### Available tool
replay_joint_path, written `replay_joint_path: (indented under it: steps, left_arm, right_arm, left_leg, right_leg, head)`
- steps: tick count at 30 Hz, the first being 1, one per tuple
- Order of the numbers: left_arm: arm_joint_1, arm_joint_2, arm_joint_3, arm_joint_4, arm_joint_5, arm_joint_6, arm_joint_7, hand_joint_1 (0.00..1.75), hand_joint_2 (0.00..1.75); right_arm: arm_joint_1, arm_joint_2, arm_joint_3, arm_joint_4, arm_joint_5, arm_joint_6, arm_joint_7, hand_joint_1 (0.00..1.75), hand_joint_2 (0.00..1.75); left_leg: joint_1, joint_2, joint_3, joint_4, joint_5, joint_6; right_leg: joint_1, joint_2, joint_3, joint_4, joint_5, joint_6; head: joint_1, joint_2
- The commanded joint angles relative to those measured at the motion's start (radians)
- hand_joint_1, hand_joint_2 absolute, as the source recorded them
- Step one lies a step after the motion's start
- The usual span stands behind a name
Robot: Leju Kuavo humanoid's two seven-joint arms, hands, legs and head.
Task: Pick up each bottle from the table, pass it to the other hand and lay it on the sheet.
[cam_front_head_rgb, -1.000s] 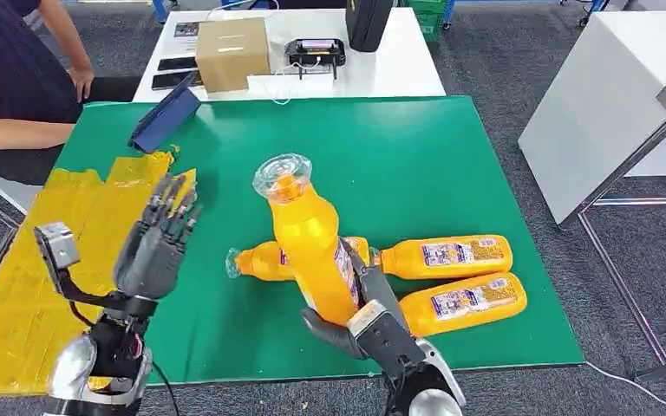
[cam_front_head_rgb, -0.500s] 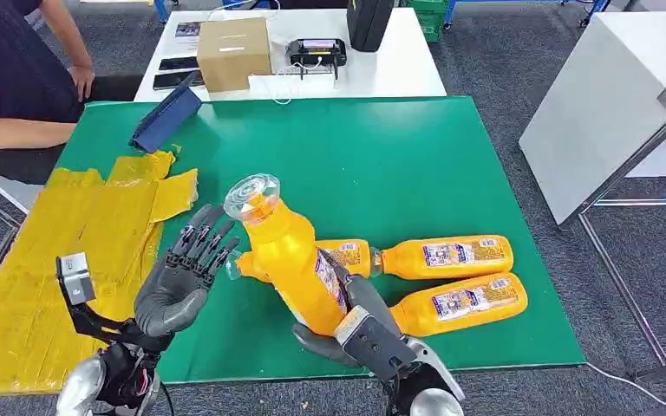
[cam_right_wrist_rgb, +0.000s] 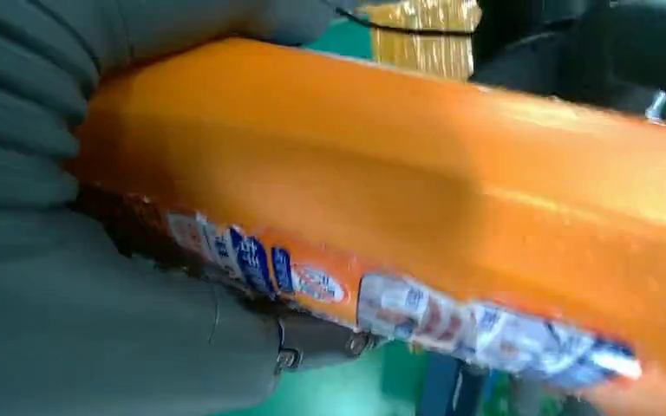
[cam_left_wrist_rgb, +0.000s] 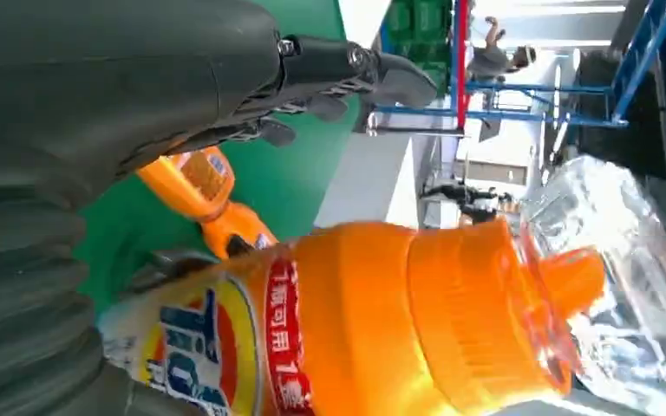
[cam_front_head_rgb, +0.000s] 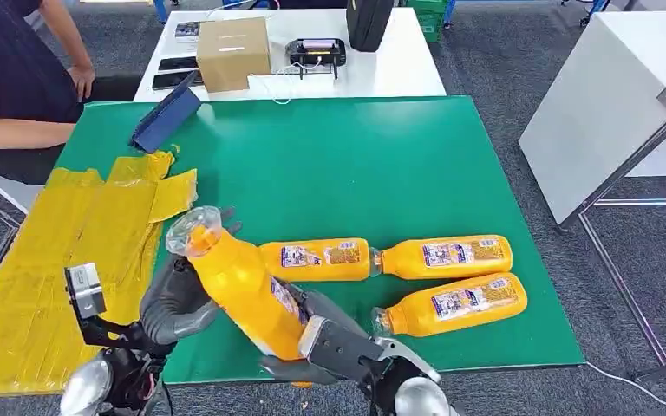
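My right hand [cam_front_head_rgb: 338,351] grips an orange bottle [cam_front_head_rgb: 241,290] by its lower body near the table's front edge. The bottle leans left, its clear cap [cam_front_head_rgb: 192,230] over the edge of the yellow sheet [cam_front_head_rgb: 52,251]. My left hand [cam_front_head_rgb: 178,299] lies against the bottle's upper part from the left. In the left wrist view its fingers [cam_left_wrist_rgb: 312,65] stretch out beside the bottle [cam_left_wrist_rgb: 381,321], not wrapped around it. The right wrist view has the labelled bottle [cam_right_wrist_rgb: 399,173] pressed into my right hand [cam_right_wrist_rgb: 69,329]. Three more orange bottles [cam_front_head_rgb: 316,258] [cam_front_head_rgb: 442,256] [cam_front_head_rgb: 455,303] lie on the green mat [cam_front_head_rgb: 329,165].
A person sits at the far left [cam_front_head_rgb: 9,87]. A blue case [cam_front_head_rgb: 166,117] leans at the mat's back left corner. Behind it a white table carries a cardboard box [cam_front_head_rgb: 232,52] and devices. Another white table [cam_front_head_rgb: 607,95] stands to the right.
My right hand has tipped the bottle further left and lower. My left hand has moved right, from apart with spread fingers to lying against the bottle.
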Motion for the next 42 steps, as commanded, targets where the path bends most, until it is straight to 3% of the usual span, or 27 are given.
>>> replay_joint_path:
  steps: [1,5,6,19,23,24,25,27,31,33,34,37,42]
  left_arm:
    - [-0.069,0.046,-0.102,0.016,-0.055,-0.022,-0.016,0.00,1.75]
    - [-0.112,0.071,-0.139,0.038,-0.098,-0.042,-0.032,0.00,1.75]
    - [-0.120,0.074,-0.142,0.043,-0.109,-0.051,-0.051,1.75,1.75]
    - [-0.143,0.098,-0.165,0.063,-0.139,-0.085,-0.074,1.75,1.75]
    - [-0.139,0.096,-0.143,0.057,-0.198,-0.035,-0.076,1.75,1.75]
    - [-0.137,0.095,-0.124,0.044,-0.286,0.025,-0.081,1.75,1.75]
    - [-0.139,0.096,-0.108,0.033,-0.381,0.085,-0.082,1.75,1.75]
    - [-0.139,0.079,-0.045,0.019,-0.555,0.199,-0.067,1.75,1.75]
    - [-0.189,0.059,0.040,0.023,-0.890,0.347,-0.057,1.75,1.75]
    - [-0.246,0.089,0.054,0.056,-1.194,0.491,-0.027,1.75,1.75]
    - [-0.258,0.093,0.066,0.066,-1.221,0.481,-0.022,1.75,1.75]
    - [-0.318,0.149,0.067,0.149,-1.415,0.507,0.005,1.75,1.75]
    - [-0.335,0.212,0.058,0.235,-1.582,0.504,0.020,1.75,1.75]
  right_arm:
    - [-0.151,-0.045,0.140,0.167,-0.062,0.022,0.025,1.75,1.75]
    - [-0.172,-0.054,0.162,0.178,-0.100,0.034,0.027,1.75,1.75]
    - [-0.177,-0.056,0.169,0.182,-0.101,0.034,0.027,1.75,1.75]
    - [-0.164,-0.081,0.167,0.195,-0.102,0.025,0.017,1.75,1.75]
    - [-0.136,-0.089,0.135,0.171,0.007,-0.040,0.010,1.75,1.75]
    - [-0.113,-0.090,0.107,0.140,0.135,-0.105,0.019,1.50,1.75]
    - [-0.093,-0.089,0.084,0.109,0.247,-0.161,0.032,0.00,1.75]
    - [-0.060,-0.140,0.017,0.014,0.377,-0.211,0.115,0.00,1.75]
    - [-0.021,-0.104,-0.113,-0.044,0.553,-0.207,0.120,0.00,1.75]
    - [-0.053,-0.114,-0.153,-0.042,0.665,-0.245,0.113,0.00,1.75]
    - [-0.064,-0.120,-0.167,-0.040,0.696,-0.240,0.090,0.00,0.00]
    - [-0.082,-0.132,-0.241,-0.010,0.782,-0.256,0.024,0.00,0.00]
    - [-0.109,-0.168,-0.326,0.086,0.734,-0.160,0.003,0.00,0.00]
  left_leg:
    - [0.001,0.000,0.003,0.000,-0.001,-0.001]
    - [0.001,-0.002,0.002,0.000,0.000,-0.001]
    - [0.001,-0.002,0.002,0.000,0.000,-0.001]
    - [0.001,-0.002,0.003,0.000,0.000,-0.001]
    - [0.001,-0.002,0.003,0.000,0.000,-0.001]
    - [0.001,-0.002,0.002,0.000,0.000,-0.001]
    - [0.001,-0.004,0.003,0.000,0.000,-0.001]
    - [0.001,-0.005,0.002,0.001,-0.001,-0.001]
    - [0.001,-0.005,-0.001,0.003,-0.001,-0.001]
    - [0.001,-0.002,-0.002,0.002,0.000,-0.001]
    - [0.001,-0.004,-0.002,0.002,0.000,-0.001]
    - [0.001,-0.003,-0.001,0.001,0.001,-0.001]
    - [0.001,-0.002,0.002,0.000,0.000,-0.001]
  right_leg:
    - [0.001,0.005,0.003,-0.001,0.000,-0.001]
    - [0.000,0.002,0.003,-0.001,0.000,-0.001]
    - [0.001,0.003,0.003,0.000,0.000,-0.001]
    - [0.000,0.002,0.003,-0.001,0.000,-0.001]
    - [0.001,0.003,0.003,-0.001,0.000,-0.001]
    - [0.000,0.001,0.003,-0.001,0.000,-0.001]
    - [0.001,0.001,0.004,-0.001,-0.001,-0.001]
    - [0.001,0.001,0.003,-0.001,-0.001,-0.002]
    - [0.001,0.001,0.001,0.002,-0.001,-0.001]
    - [0.001,0.001,-0.001,0.001,0.000,-0.001]
    - [0.000,0.000,-0.001,0.002,-0.001,-0.001]
    - [0.001,0.001,0.000,0.001,0.000,-0.001]
    - [0.001,0.004,0.003,-0.001,0.000,-0.001]
  head:
    - [0.000,0.000]
    - [0.000,0.000]
    - [0.000,0.000]
    - [0.000,0.000]
    - [0.000,0.000]
    - [0.000,0.000]
    - [0.000,0.000]
    - [0.000,0.000]
    - [0.000,0.000]
    - [0.000,0.000]
    - [0.000,0.000]
    - [0.000,0.000]
    - [0.000,0.000]
